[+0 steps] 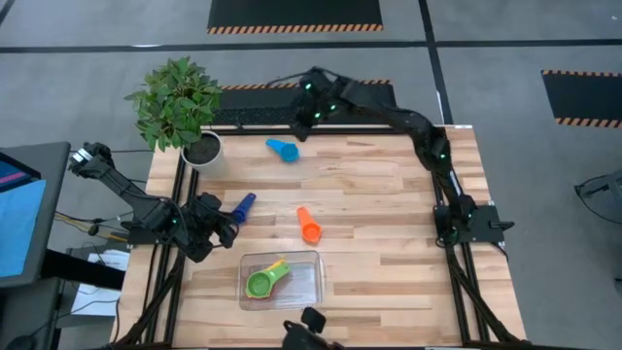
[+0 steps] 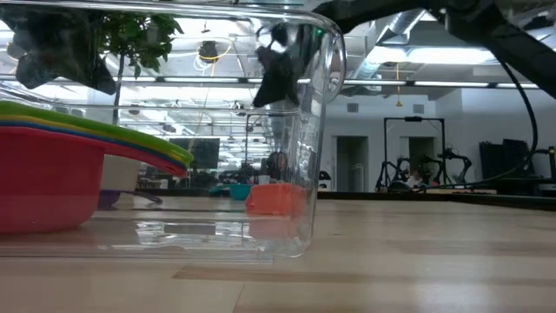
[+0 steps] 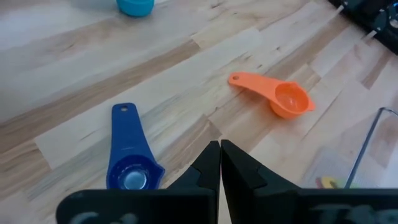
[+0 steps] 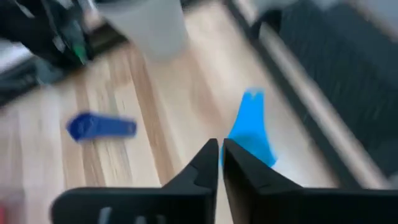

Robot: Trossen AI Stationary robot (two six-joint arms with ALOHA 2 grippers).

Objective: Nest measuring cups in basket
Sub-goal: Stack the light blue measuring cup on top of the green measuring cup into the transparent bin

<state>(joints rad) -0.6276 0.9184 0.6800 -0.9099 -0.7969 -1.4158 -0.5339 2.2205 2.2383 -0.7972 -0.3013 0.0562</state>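
Mid-task: your left end effector, fingers pressed together, sits beside the dark blue cup; spread them, then grasp its handle.

Potted plant, wooden table

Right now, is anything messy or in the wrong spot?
Nothing is spilled or broken, but three cups lie loose on the table, outside the basket: the light blue cup at the far edge, the dark blue cup and the orange cup. The others sit nested in the basket.
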